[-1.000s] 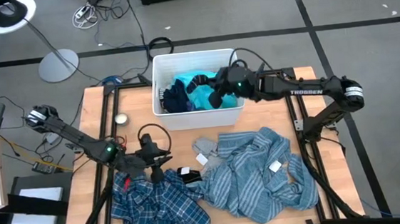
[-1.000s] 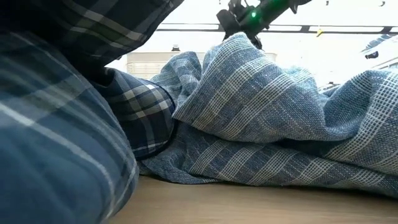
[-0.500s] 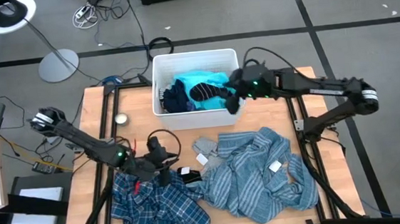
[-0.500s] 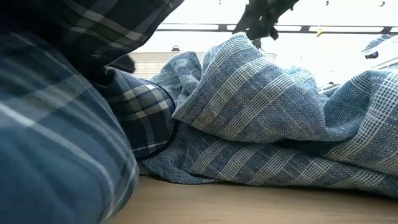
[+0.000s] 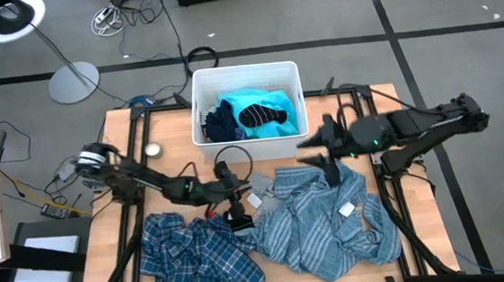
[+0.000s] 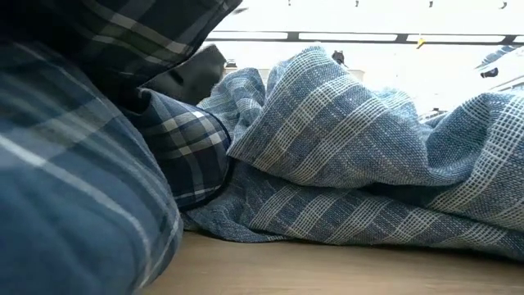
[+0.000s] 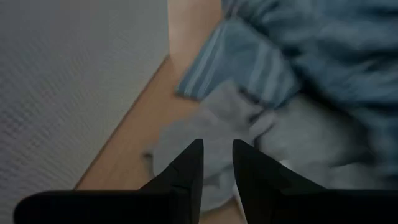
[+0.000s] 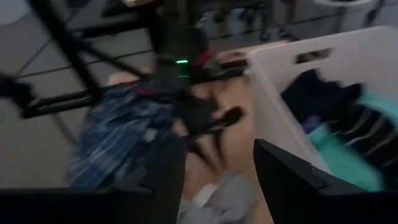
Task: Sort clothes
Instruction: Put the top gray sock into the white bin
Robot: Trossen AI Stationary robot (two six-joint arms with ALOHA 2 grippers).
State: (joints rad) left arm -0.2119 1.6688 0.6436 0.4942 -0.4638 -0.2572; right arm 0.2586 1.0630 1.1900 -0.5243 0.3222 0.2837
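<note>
The white bin (image 5: pixel 245 73) at the table's far middle holds a turquoise tee (image 5: pixel 251 100), a black piece with white marks (image 5: pixel 263 115) lying on the tee, and a dark piece (image 5: pixel 219 124). My right gripper (image 5: pixel 307 152) hovers open just right of the bin, above the grey-blue striped shirt (image 5: pixel 321 221). My left gripper (image 5: pixel 246 198) is open by a narrow gap, low over the table's middle. It points at a small grey piece (image 7: pixel 205 127) without touching it. A small black piece (image 5: pixel 238 219) lies beside it. The plaid shirt (image 5: pixel 198 258) lies crumpled at the near left.
A small round object (image 5: pixel 152 150) sits on the table's far left. The striped shirt (image 6: pixel 368 164) and plaid shirt (image 6: pixel 98 164) fill the low view. Bare wood shows between the bin's near wall (image 8: pixel 292 118) and the shirts. Black frame rails run along both table sides.
My right gripper has let go of the black piece with white marks, which now lies on the tee in the bin. It has drawn out of the bin toward the near and right edges. My left gripper has gone from above the plaid shirt toward the table's right, up to the grey piece.
</note>
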